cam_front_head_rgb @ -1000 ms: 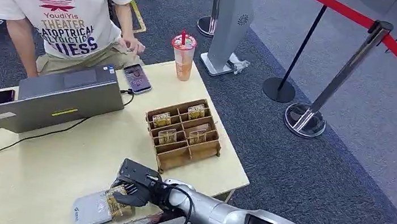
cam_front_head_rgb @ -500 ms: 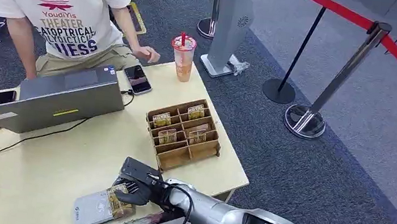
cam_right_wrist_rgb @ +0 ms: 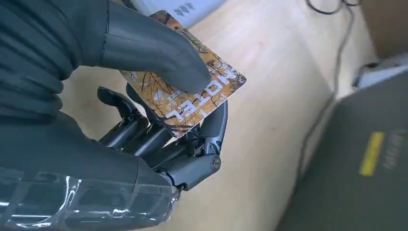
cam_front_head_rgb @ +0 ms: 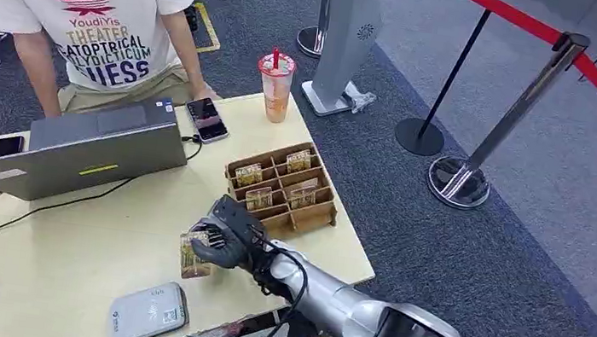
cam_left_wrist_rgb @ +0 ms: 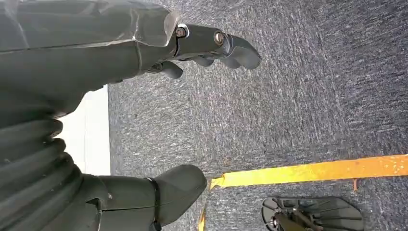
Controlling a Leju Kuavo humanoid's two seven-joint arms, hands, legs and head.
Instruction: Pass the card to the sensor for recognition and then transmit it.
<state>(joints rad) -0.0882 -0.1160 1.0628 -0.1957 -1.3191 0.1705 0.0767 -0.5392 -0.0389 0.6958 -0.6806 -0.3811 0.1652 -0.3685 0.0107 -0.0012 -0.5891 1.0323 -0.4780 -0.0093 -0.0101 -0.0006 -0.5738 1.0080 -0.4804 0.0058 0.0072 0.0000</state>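
At a wooden table (cam_front_head_rgb: 78,253), the right hand (cam_front_head_rgb: 222,236) pinches a card (cam_front_head_rgb: 193,256) at frame centre, past the sensor (cam_front_head_rgb: 147,313); the left hand (cam_left_wrist_rgb: 144,110) hangs empty, fingers apart.

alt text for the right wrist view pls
The right robot hand pinches a brown patterned card printed with the word HOTEL between its thick grey thumb and darker fingers, above a pale wooden table. A grey laptop and a black cable lie beyond.
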